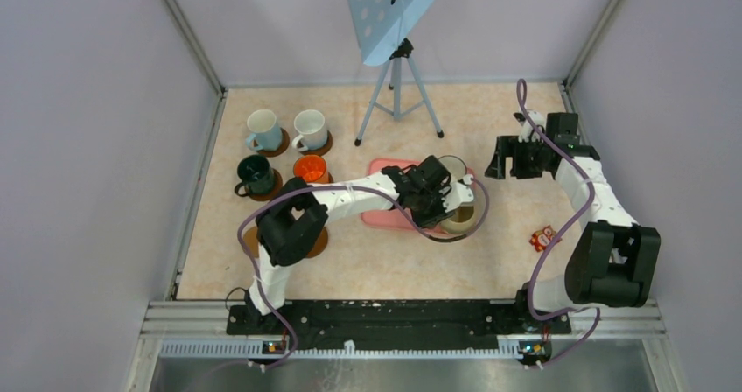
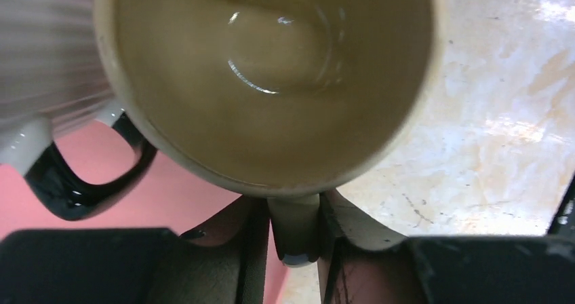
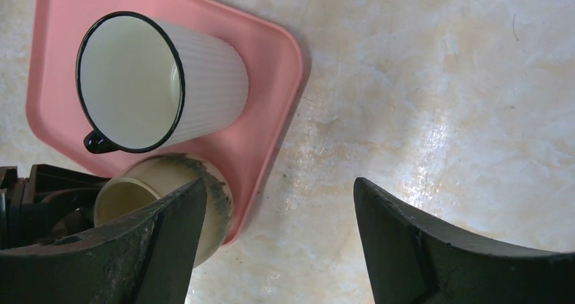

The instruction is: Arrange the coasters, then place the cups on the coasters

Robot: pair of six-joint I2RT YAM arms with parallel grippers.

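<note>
Left gripper: jaws pinched on the handle of the beige mug, bowl directly ahead of the fingers, far rim cut off. The mug is at a corner of the pink tray; resting or lifted, cannot tell. Dark-rimmed white mug is just beyond, blurred in the left wrist view. Right gripper: jaws wide apart, only bare table between them, tray off its left finger.

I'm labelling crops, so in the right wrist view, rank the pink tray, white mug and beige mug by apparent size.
Largest to smallest:
1. pink tray
2. white mug
3. beige mug
The beige mug is partly hidden, so its last place is less sure.
</note>
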